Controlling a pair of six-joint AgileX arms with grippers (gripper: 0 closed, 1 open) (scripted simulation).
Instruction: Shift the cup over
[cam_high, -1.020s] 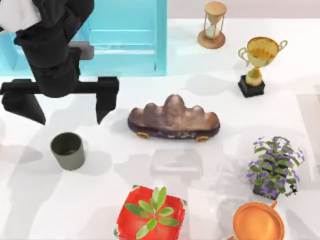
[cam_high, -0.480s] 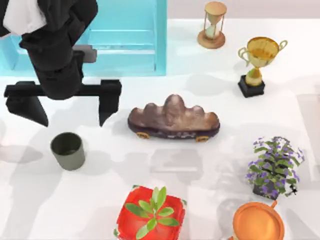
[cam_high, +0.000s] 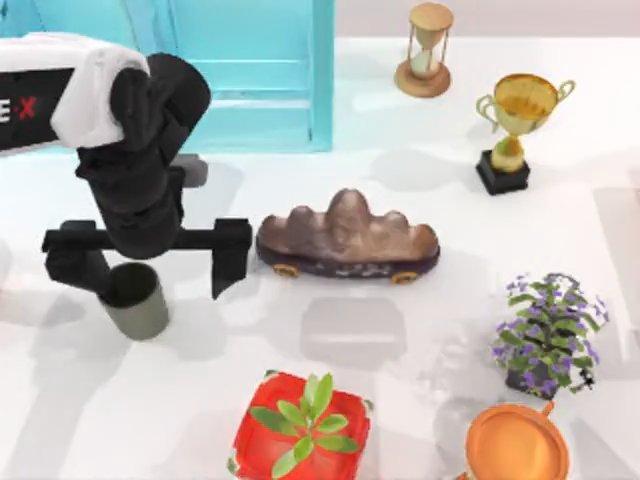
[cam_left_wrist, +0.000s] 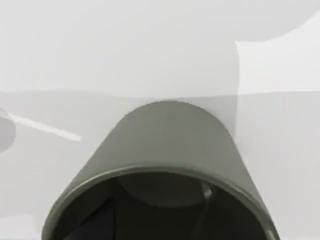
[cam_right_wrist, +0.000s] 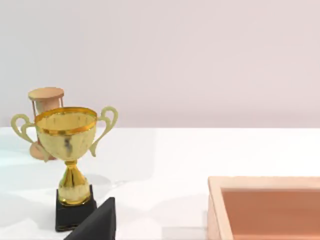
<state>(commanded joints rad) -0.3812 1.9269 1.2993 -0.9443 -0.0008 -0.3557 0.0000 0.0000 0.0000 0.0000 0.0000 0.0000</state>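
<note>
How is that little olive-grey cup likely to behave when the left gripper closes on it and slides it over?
The cup looks rigid, with plain straight walls, so it should probably hold its shape between the open left gripper fingers. It stands upright on a flat base, so it seems likelier to slide than roll. Its smooth, handle-free side may slip under a light grip.

The cup (cam_high: 135, 305) looks matt and smooth, olive-grey outside, dark inside. The trophy (cam_high: 520, 112) shines like polished gold metal. The counter (cam_high: 400, 340) is glossy white. The rock (cam_high: 346, 238) looks rough.
</note>
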